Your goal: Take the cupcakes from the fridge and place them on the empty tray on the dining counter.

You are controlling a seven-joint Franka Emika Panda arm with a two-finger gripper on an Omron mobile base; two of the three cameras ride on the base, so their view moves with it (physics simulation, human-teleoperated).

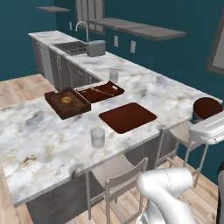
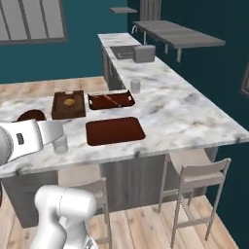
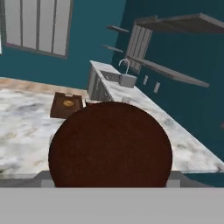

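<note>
The carrying step is under way, by my reading: a round dark brown cupcake (image 3: 109, 144) sits right in front of the hand camera. In the left base view the same cupcake (image 1: 207, 107) hangs in the air at the right edge, just above the white two-finger gripper (image 1: 205, 117), off the near edge of the long white-grey marble dining counter (image 1: 39, 144). The finger tips are hidden behind the cake, but since it rides at the hand with nothing under it, I take the jaws to be pinching the cupcake across its sides. The flat reddish-brown rectangular tray (image 1: 127, 117) lies bare near the counter's near edge, well apart from the cupcake. Just beyond it are a deep-walled dark wooden box tray (image 1: 67, 103) holding a small tan round item that I cannot identify, and a handled reddish tray with a raised rim (image 1: 100, 92). A clear drinking glass (image 1: 97, 138) stands on the near left of the flat tray, close to its corner. The next move calls for swinging the cupcake in over the counter, staying above the glass, lowering it upright onto the bare flat tray, and only then spreading the jaws.
</note>
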